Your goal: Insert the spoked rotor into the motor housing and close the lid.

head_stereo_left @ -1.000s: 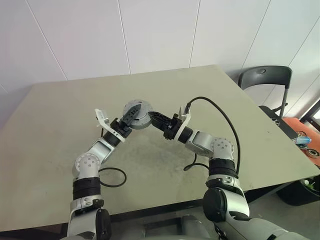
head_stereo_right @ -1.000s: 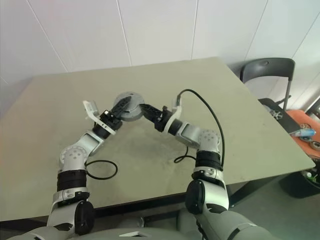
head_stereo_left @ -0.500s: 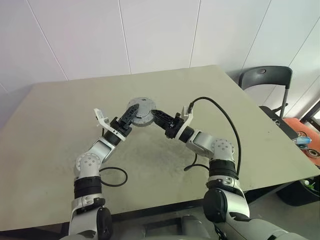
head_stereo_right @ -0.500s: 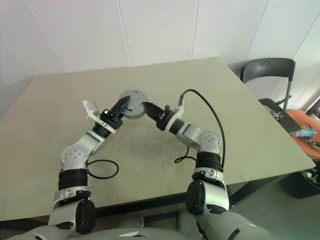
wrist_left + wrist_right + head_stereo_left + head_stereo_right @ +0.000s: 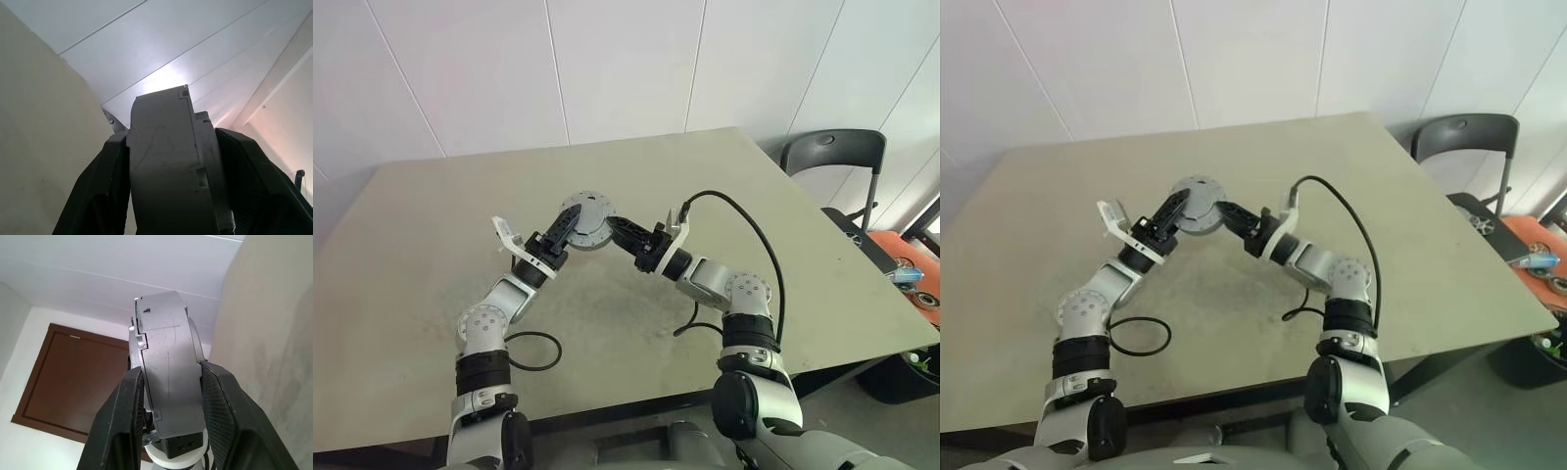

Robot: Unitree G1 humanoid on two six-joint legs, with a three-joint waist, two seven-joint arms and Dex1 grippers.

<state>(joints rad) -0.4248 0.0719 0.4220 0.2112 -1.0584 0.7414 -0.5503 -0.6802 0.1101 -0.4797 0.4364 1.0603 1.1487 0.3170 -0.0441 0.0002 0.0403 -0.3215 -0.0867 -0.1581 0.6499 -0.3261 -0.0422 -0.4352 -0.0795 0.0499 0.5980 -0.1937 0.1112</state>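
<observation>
Left eye view: both pincers, left pincer and right pincer, clamp the lidded motor housing above the tabletop; assembly looks nearly complete.

The disc held between the left gripper and the right gripper is too small in the head views to tell whether it is the lid alone or the lid seated on the motor housing. In both wrist views it shows edge-on, so its flat faces are hidden. The left wrist view cuts off its lower part, and the black fingers either side run out of the frame. In the right wrist view the fingers flank the disc's lower part. The chair beyond the table is partly hidden by the table's corner, and the orange object is cut off at the frame's edge.
</observation>
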